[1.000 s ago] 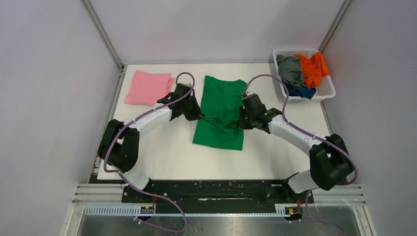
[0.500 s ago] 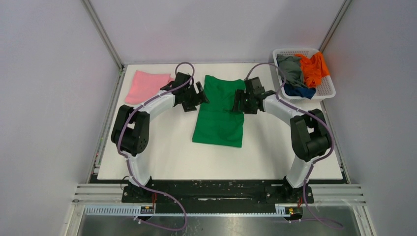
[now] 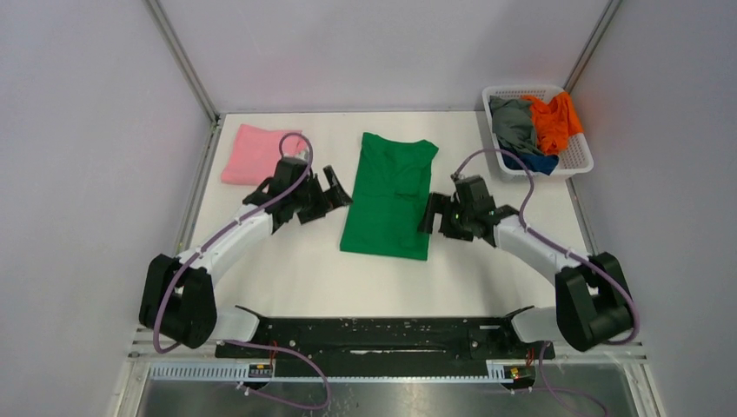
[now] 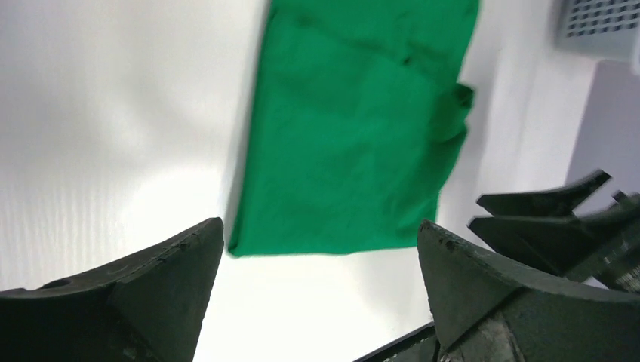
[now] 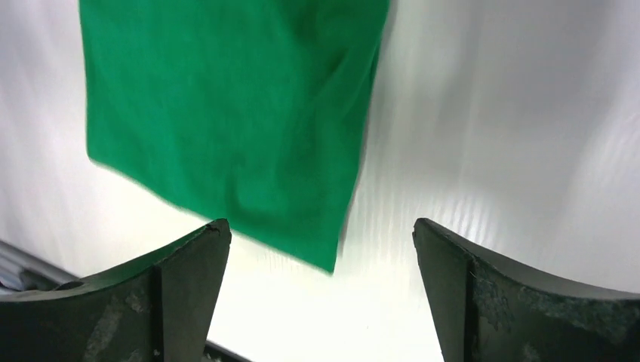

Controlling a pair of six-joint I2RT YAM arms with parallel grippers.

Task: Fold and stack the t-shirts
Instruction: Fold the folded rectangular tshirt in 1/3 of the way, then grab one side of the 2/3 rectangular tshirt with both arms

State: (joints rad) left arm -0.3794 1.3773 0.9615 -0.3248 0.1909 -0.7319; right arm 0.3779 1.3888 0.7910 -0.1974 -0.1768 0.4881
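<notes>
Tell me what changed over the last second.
The left pincer and right pincer ran from the green t-shirt's mid sides toward its far end, then drew back toward the near edge. Both now stand open and empty beside the shirt. The green t-shirt, the folded pink t-shirt and the basket of shirts stayed put.

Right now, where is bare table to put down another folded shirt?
Widest bare patch: the near table strip between the green shirt and the arm bases. Crowded: both sides of that shirt, where the left gripper and right gripper hang, and the full basket.
</notes>
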